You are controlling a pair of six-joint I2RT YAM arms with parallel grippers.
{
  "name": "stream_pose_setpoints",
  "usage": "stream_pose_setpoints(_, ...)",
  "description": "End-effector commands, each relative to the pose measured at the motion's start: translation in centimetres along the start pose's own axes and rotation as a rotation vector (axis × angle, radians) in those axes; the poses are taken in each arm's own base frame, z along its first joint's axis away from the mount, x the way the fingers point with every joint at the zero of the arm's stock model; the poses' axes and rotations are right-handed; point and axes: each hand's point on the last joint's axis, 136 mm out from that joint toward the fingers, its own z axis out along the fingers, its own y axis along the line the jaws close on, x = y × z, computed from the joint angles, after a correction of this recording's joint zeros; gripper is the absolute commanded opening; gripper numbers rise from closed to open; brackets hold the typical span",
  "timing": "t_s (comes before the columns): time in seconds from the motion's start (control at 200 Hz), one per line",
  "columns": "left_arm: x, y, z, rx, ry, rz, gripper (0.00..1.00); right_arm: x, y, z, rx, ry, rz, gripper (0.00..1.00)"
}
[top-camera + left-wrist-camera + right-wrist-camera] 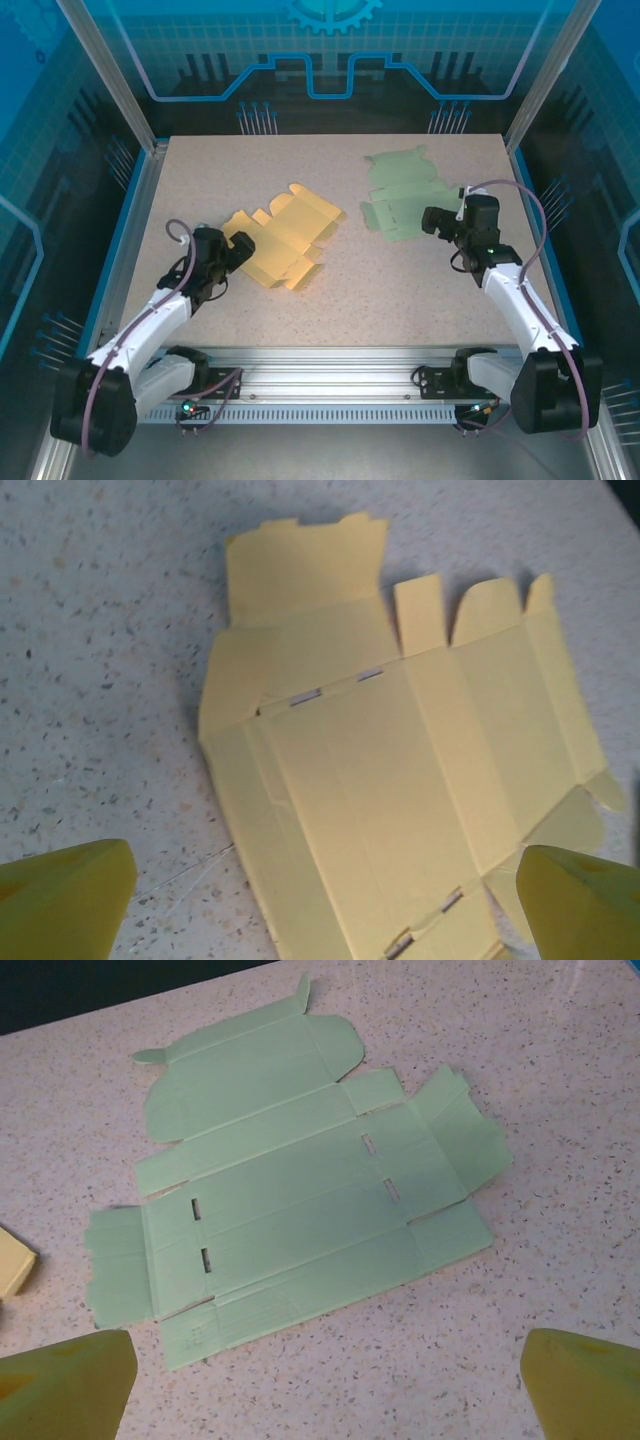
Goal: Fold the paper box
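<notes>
Folding had not begun. The flat yellow die-cut paper box blank (285, 240) and its pale green counterpart (400, 195) lay unfolded on the speckled table (400, 300); left gripper (234, 250) and right gripper (434, 220) stood wide open, holding nothing.

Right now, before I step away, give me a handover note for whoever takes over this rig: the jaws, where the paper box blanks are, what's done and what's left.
Left gripper: jaws open, empty, at the near-left edge of the yellow blank.
Right gripper: jaws open, empty, just right of the green blank.
Both blanks lie unfolded on the table, yellow on the left, green on the right.
Done: nothing folded yet.
Left: all the folding.
</notes>
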Motion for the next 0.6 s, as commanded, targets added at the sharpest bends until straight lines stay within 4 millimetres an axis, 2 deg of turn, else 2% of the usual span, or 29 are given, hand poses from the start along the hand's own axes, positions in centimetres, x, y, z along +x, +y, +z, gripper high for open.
stream_pose_setpoints(0.0,0.4,0.8,1.4,-0.040,0.021,-0.030,0.99,-1.8,1.1,-1.6,-0.045,-0.032,0.040,1.00)
stream_pose_setpoints(0.12,0.7,1.7,3.5,-0.046,0.056,-0.090,0.99,-2.1,1.2,-2.4,-0.044,-0.043,0.039,1.00)
stream_pose_setpoints(0.27,1.4,1.1,5.7,-0.007,0.111,-0.118,0.97,-2.7,1.2,-3.5,-0.045,-0.070,0.040,1.00)
stream_pose_setpoints(0.445,1.5,0.6,7.4,0.001,0.127,-0.115,0.80,-3.0,1.4,-4.2,-0.058,-0.088,0.038,1.00)
stream_pose_setpoints(0.595,0.8,-0.5,8.6,0.037,0.111,-0.068,0.53,-2.9,1.7,-3.9,-0.070,-0.082,0.050,1.00)
